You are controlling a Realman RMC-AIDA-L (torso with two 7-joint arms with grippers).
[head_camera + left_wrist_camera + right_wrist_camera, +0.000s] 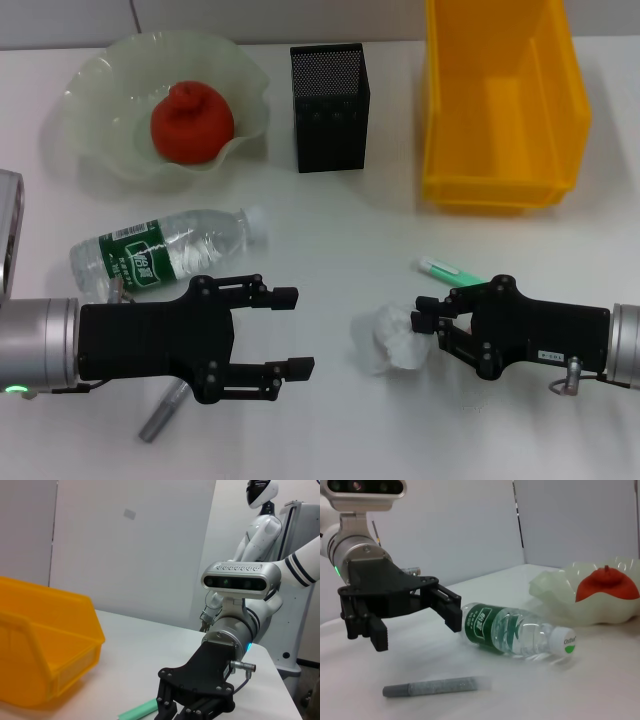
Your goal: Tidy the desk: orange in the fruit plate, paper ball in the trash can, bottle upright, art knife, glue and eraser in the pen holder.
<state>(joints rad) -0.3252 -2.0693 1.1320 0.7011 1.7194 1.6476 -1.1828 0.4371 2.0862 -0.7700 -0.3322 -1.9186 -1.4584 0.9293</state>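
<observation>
While right pincer [425, 318] clamps the paper ball [393, 340] on the counter [330, 220], apparently for the yellow trash can [500, 100], left pincer [290, 332] hangs open beside the lying bottle [165, 248].

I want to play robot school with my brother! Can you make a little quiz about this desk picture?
1. True or false: the clear plastic water bottle with the green label stands upright.
2. What sits in the wavy pale green glass plate: A) a banana, B) the orange fruit, C) a spoon?
3. Fill in: the right claw is closed on the crumpled white ____.

The left claw is open above the desk.

Key: 1 false, it lies on its side. 2 B. 3 paper ball.
</observation>
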